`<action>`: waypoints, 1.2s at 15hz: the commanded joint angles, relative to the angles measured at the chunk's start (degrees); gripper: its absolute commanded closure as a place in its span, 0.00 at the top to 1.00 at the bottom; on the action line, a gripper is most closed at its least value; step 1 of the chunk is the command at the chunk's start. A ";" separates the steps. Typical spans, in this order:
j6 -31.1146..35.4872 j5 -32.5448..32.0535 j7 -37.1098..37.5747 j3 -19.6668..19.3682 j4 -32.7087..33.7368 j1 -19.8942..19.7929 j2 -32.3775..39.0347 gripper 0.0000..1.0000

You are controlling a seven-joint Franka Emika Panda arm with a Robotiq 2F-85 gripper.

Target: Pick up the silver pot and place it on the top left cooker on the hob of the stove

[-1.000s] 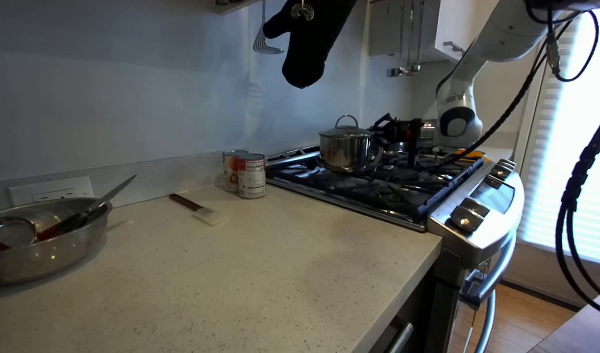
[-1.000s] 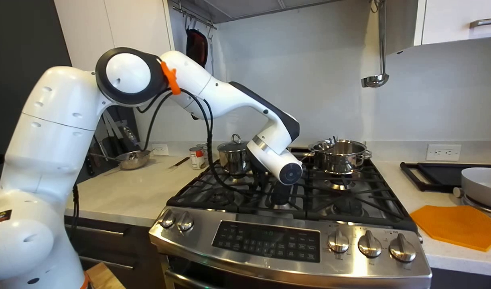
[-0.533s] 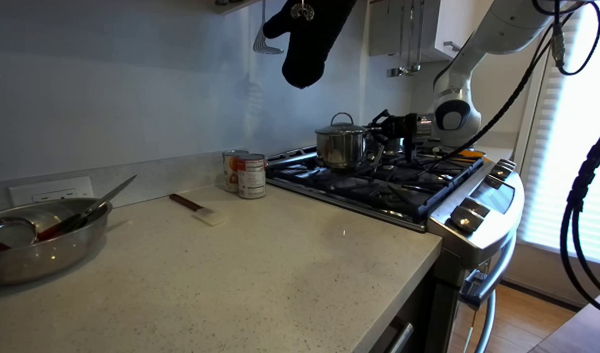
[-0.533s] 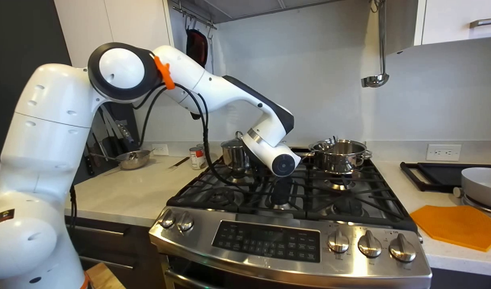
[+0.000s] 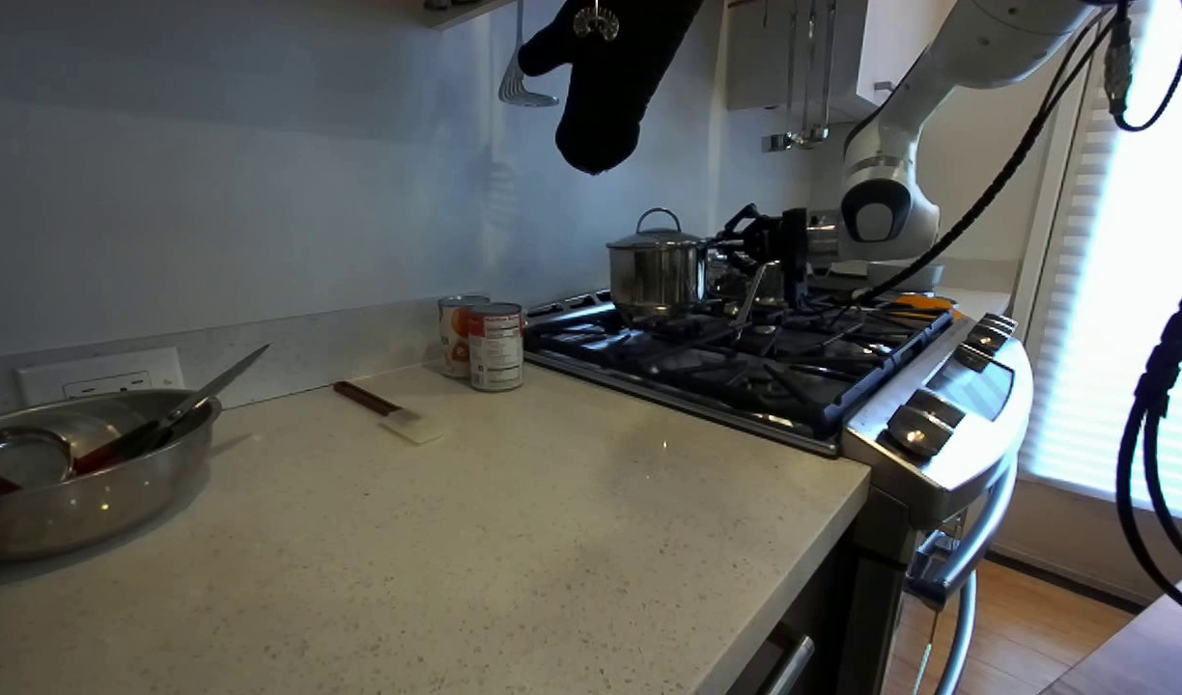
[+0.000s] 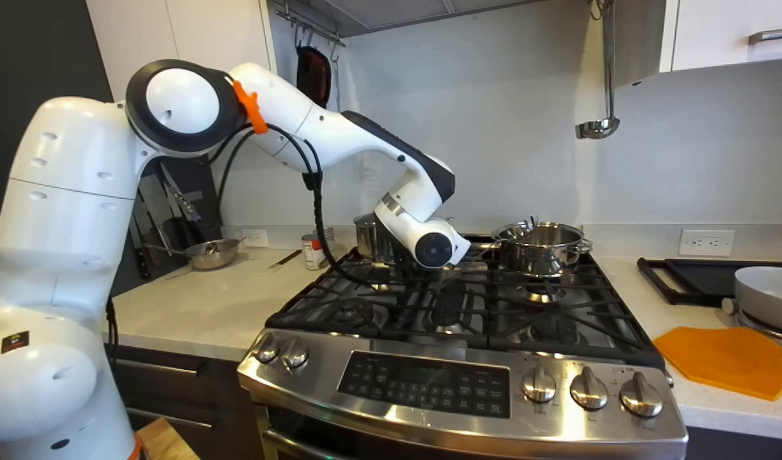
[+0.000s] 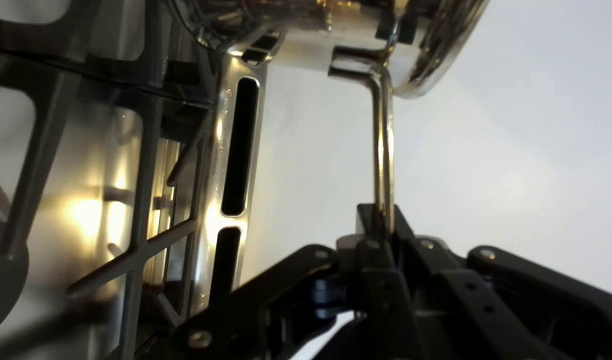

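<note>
The silver pot, lidded, is on my gripper's far end near the wall; it is partly behind the arm in an exterior view. Its long wire handle runs into my gripper, which is shut on it. The wrist view shows the pot's side at the top. The pot is over the back left of the hob, seemingly a little above the grate. The top left cooker is partly hidden below it. The stove has front knobs.
A two-handled pot with utensils stands at the hob's back right. Cans, a brush and a wide metal bowl are on the counter. An orange mat lies right of the stove. My cable hangs over the grate.
The arm and the held pot have moved toward the wall and somewhat upward. The gripper has stayed on the pot's handle.
</note>
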 commanded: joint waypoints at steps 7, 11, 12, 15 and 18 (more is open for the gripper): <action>0.41 7.98 0.96 1.41 -1.82 2.61 -2.24 0.01; 0.67 9.40 -0.79 1.19 -2.22 2.83 -2.10 0.01; 0.75 10.35 -1.72 1.12 -2.22 2.75 -2.03 0.01; -0.03 11.86 -4.00 1.03 -2.00 2.63 -1.50 0.01; -0.09 11.21 -5.35 1.12 -1.84 3.01 -0.90 0.01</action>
